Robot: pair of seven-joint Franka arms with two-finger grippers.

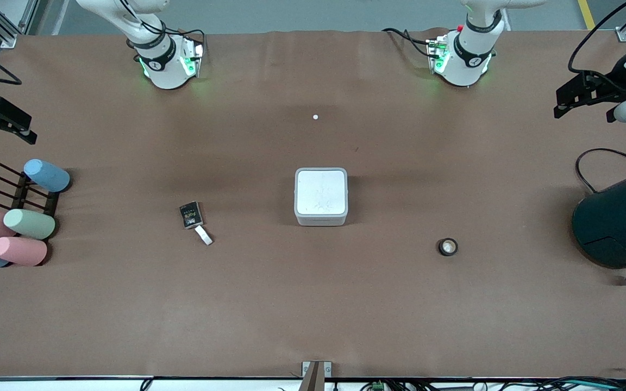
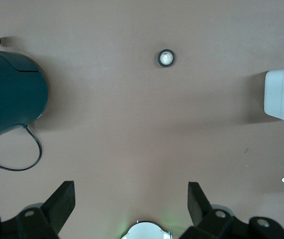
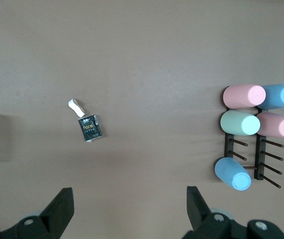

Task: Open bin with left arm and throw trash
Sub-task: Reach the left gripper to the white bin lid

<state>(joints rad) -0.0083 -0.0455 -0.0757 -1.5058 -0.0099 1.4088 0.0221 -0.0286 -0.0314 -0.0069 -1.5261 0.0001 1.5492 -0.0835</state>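
The bin (image 1: 320,196) sits mid-tabletop (image 1: 313,304) with its lid flat down. The black packet (image 1: 191,214) lies toward the right arm's end, the white scrap (image 1: 203,235) touching its nearer corner. The tape ring (image 1: 448,247) lies toward the left arm's end, nearer the camera than the bin. The left claw (image 2: 132,196) and the right claw (image 3: 129,199) both wait, raised at the table's ends, fingers spread wide apart and holding nothing.
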